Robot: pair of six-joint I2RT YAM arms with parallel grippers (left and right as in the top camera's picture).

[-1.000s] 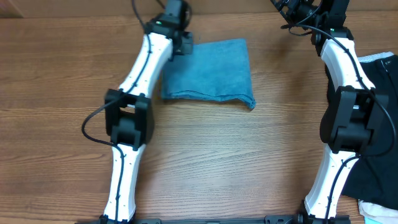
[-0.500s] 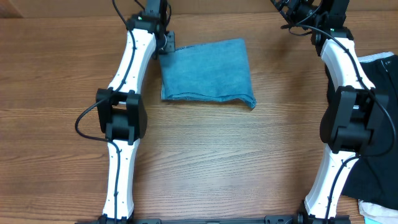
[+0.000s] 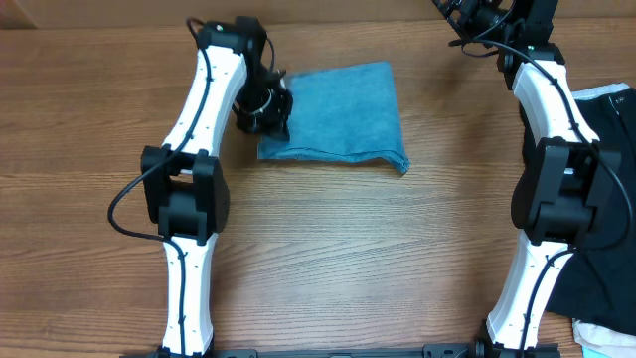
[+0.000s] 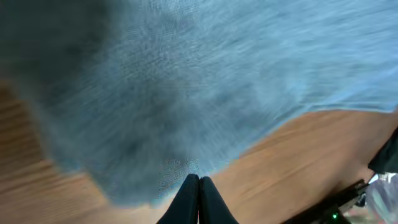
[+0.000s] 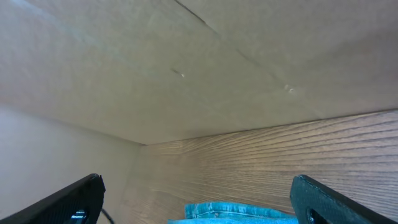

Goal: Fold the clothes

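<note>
Wood-grain table (image 3: 348, 249), beige wall (image 5: 186, 62), folded jeans (image 3: 338, 109), left jaws together, right jaws apart

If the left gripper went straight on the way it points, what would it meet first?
The folded jeans: the left gripper has its shut tips right at the denim's edge, probably still above it, though the blurred wrist view leaves depth unclear.

Jeans (image 3: 338, 109): light blue denim cloth, matt; a fine woven grain is seen close up in the left wrist view. Table (image 3: 348, 249): wood grain is recorded, smooth, with a low sheen. Left arm (image 3: 204, 99) and right arm (image 3: 552, 104): shells are noted as white, smooth, slightly glossy plastic; joints as black and matt. Black garment (image 3: 618, 129): matt cloth. Wall panel (image 5: 186, 62): dull brown cardboard, lightly creased.
</note>
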